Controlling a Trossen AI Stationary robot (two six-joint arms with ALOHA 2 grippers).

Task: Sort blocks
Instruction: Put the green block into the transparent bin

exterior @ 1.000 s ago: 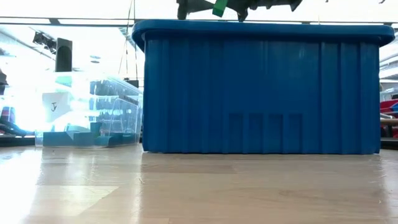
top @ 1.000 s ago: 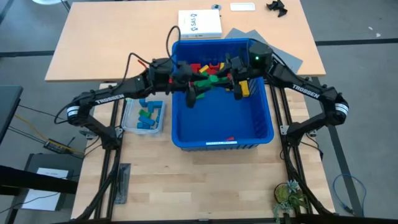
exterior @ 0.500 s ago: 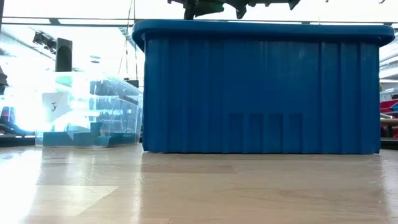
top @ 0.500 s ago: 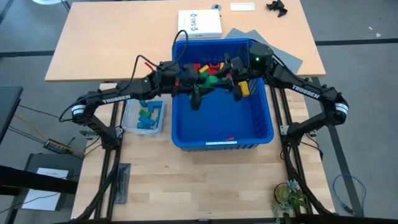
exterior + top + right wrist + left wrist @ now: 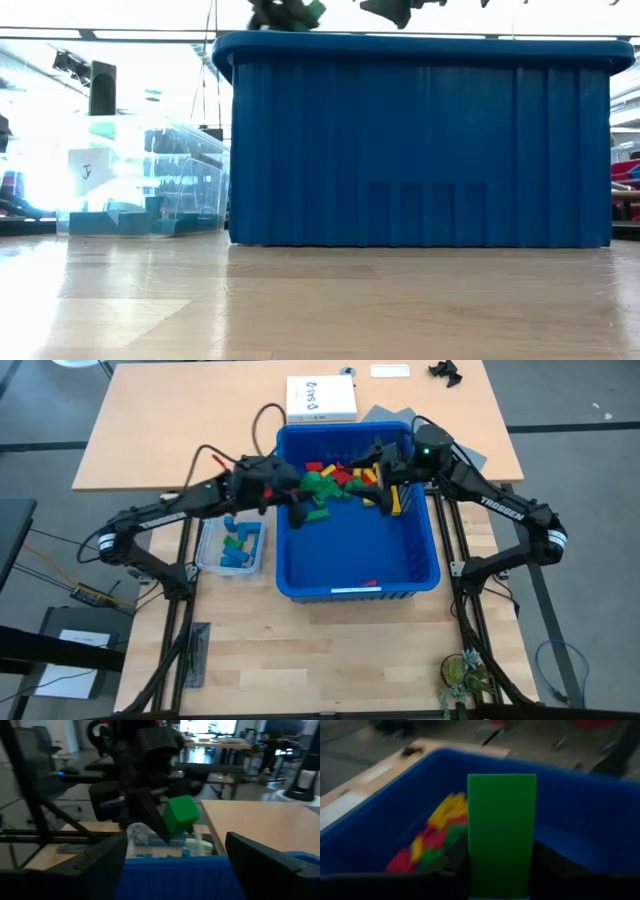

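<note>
A flat green block point(image 5: 501, 832) with a smooth face fills the middle of the left wrist view, clamped between the left gripper point(image 5: 303, 512) fingers above the upper left part of the large blue bin point(image 5: 425, 565). More blocks point(image 5: 335, 475) in red, yellow and green are heaped against the bin's top wall in the high view. The right gripper point(image 5: 378, 492), jaws spread and empty, hangs over the bin's upper right part.

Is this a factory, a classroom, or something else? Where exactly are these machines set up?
Probably a robotics lab or an office-like workroom. Two dark arms are mounted at a wooden table, working over a blue bin of toy blocks. Beyond it, the right wrist view shows desks and an office chair.
</note>
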